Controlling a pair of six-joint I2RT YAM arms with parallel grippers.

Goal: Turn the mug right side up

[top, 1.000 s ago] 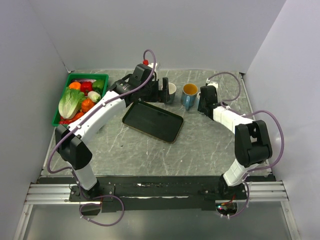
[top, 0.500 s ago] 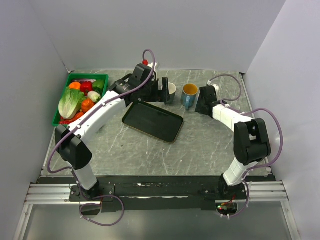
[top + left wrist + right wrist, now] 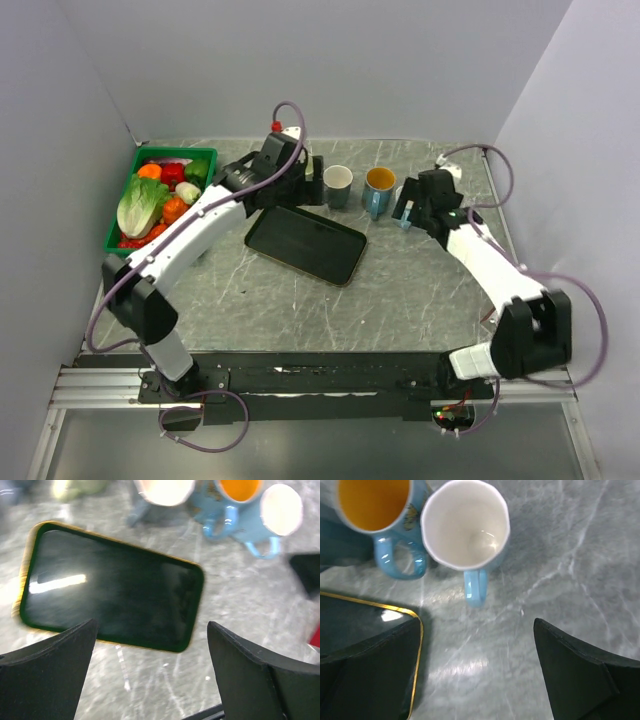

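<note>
Shine on nearly every surface
The tray (image 3: 110, 585) is smooth, mirror-dark, with a gilt-looking rim. Beyond it the mug (image 3: 465, 525) and the orange-lined mug (image 3: 375, 502) look like glossy glazed ceramic. The table (image 3: 560, 570) under the tray is marbled grey, smooth, faintly reflective.

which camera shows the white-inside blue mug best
Right wrist: the white-lined blue mug stands upright, rim and handle whole, beside the orange-lined mug. Left wrist shows it small and blurred. In the top view the right gripper mostly hides it.

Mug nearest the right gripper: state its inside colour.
Mug is white inside; clearest in right wrist view.
</note>
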